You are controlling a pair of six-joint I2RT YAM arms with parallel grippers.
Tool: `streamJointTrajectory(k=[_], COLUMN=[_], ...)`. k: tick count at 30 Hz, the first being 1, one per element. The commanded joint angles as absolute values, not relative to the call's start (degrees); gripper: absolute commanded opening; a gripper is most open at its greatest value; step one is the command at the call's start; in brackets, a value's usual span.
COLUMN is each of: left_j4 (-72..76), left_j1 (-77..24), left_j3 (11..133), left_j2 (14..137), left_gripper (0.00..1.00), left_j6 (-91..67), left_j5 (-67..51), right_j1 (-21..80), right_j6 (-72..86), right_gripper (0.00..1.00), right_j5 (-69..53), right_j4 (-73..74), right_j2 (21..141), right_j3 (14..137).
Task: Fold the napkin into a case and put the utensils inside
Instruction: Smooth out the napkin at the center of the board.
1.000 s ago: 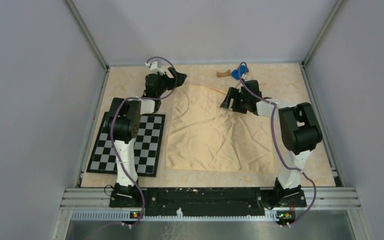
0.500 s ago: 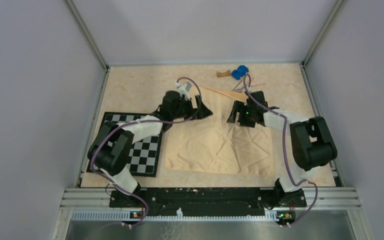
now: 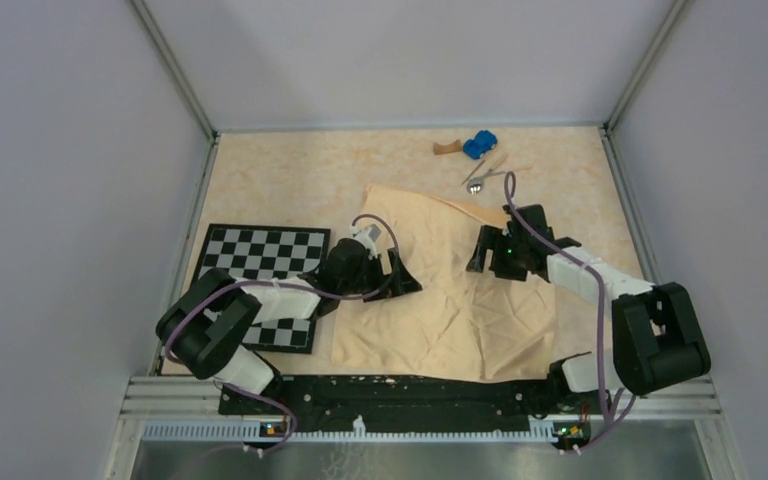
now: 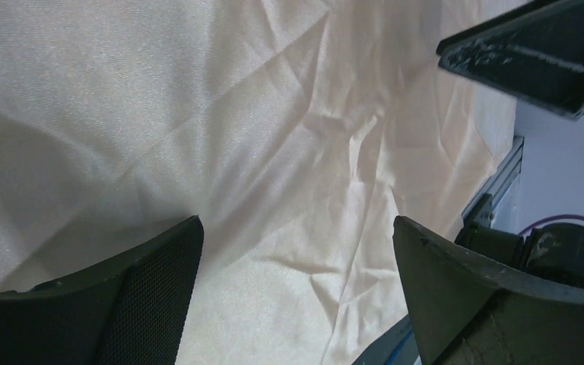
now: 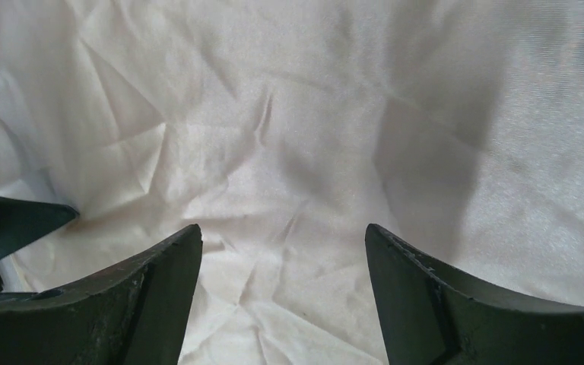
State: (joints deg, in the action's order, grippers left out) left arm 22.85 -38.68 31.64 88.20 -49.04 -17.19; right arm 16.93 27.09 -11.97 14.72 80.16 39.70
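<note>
Over the middle of the table (image 3: 280,180) lies one peach napkin (image 3: 450,310), spread out but wrinkly. Its near edge runs along the front and its far edge slants, left corner furthest back. It's squarish, so I can't call a long axis. Two grippers hang above it, left gripper (image 3: 407,280) and right gripper (image 3: 480,252), fingers spread wide, holding nothing. Back right are the utensils (image 3: 480,175), maybe two, lying diagonal, plus one blue toy car (image 3: 479,145) and one wooden block (image 3: 446,149). One checkerboard mat (image 3: 260,250) sits on the left. Can't read any lettering.

Left end effector (image 3: 406,277) and right end effector (image 3: 481,251) gape wide, facing each other.
</note>
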Motion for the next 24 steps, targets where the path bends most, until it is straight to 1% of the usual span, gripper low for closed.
streamJointTrajectory(k=[1, 4, 5, 8, 10, 14, 19, 24], left_j4=[20.54, 18.12, 16.15, 12.14, 11.85, 12.19, 14.2, 11.96], left_j1=[-42.13, -43.09, -43.4, -44.37, -44.64, -44.98, -45.78, -45.89], left_j3=[27.04, 28.77, 30.4, 35.15, 37.11, 39.62, 39.54, 40.33], left_j2=[82.81, 79.05, 78.52, 78.03, 78.64, 81.6, 84.18, 84.36], left_gripper=[0.99, 0.99, 0.99, 0.99, 0.99, 0.99, 0.99, 0.99], left_j6=[-51.53, -49.01, -47.53, -42.99, -41.83, -41.28, -42.34, -41.91], left_j5=[-14.44, -15.55, -16.01, -17.34, -18.48, -20.32, -21.65, -21.92], right_j1=[14.55, 8.92, 5.55, -2.26, -5.53, -8.13, -12.66, -15.09], right_j6=[26.81, 27.53, 27.63, 27.91, 27.97, 28.49, 29.15, 28.49], right_gripper=[0.78, 0.79, 0.79, 0.79, 0.79, 0.78, 0.77, 0.71], right_j5=[-7.15, -4.64, -4.43, -8.48, -12.6, -16.2, -20.83, -23.04], right_j4=[20.32, 22.44, 22.45, 18.68, 16.4, 13.04, 7.77, 5.26], right_j2=[73.88, 73.09, 72.97, 73.75, 75.8, 80.23, 84.35, 88.29], right_j3=[43.06, 44.89, 45.13, 45.07, 45.94, 47.58, 47.29, 49.11])
